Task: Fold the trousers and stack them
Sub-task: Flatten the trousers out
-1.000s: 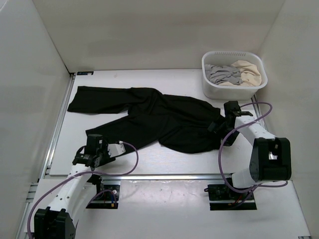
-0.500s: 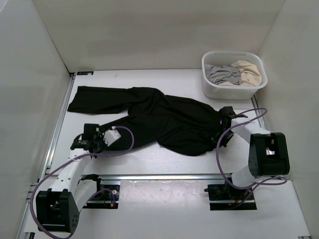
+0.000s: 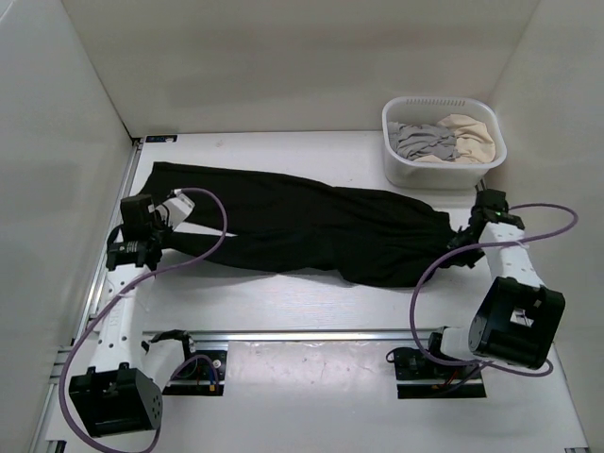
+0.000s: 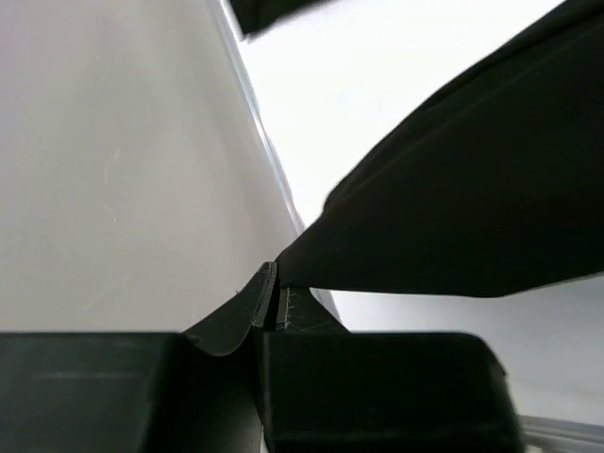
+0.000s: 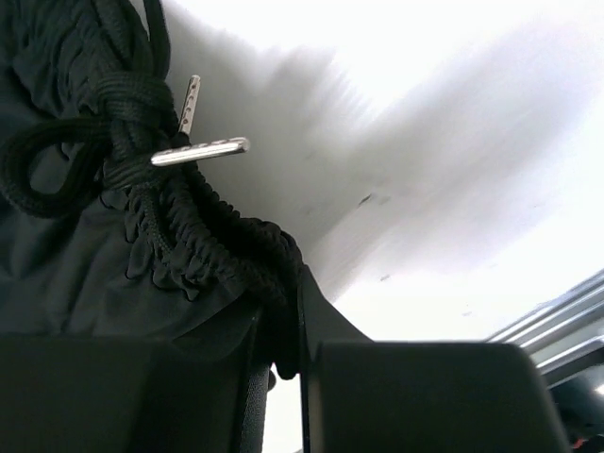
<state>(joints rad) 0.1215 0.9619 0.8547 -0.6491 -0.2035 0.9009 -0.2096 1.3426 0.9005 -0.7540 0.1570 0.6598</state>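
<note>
Black trousers (image 3: pixel 302 231) lie stretched long across the white desk (image 3: pixel 311 307). The left tool (image 4: pixel 276 304) pinches a leg end (image 4: pixel 326 255) by the left wall (image 3: pixel 57 189). The right tool (image 5: pixel 286 344) pinches the waistband (image 5: pixel 203 241) near the basket (image 3: pixel 415 176)

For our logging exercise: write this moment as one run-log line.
left claw: shut on trousers leg end | right claw: shut on waistband | trousers: stretched between claws

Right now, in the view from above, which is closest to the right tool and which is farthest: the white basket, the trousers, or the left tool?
1. trousers: pinched in the right tool, stretching left.
2. white basket: just beyond it, far right.
3. left tool: far left, on the trousers' other end.
</note>
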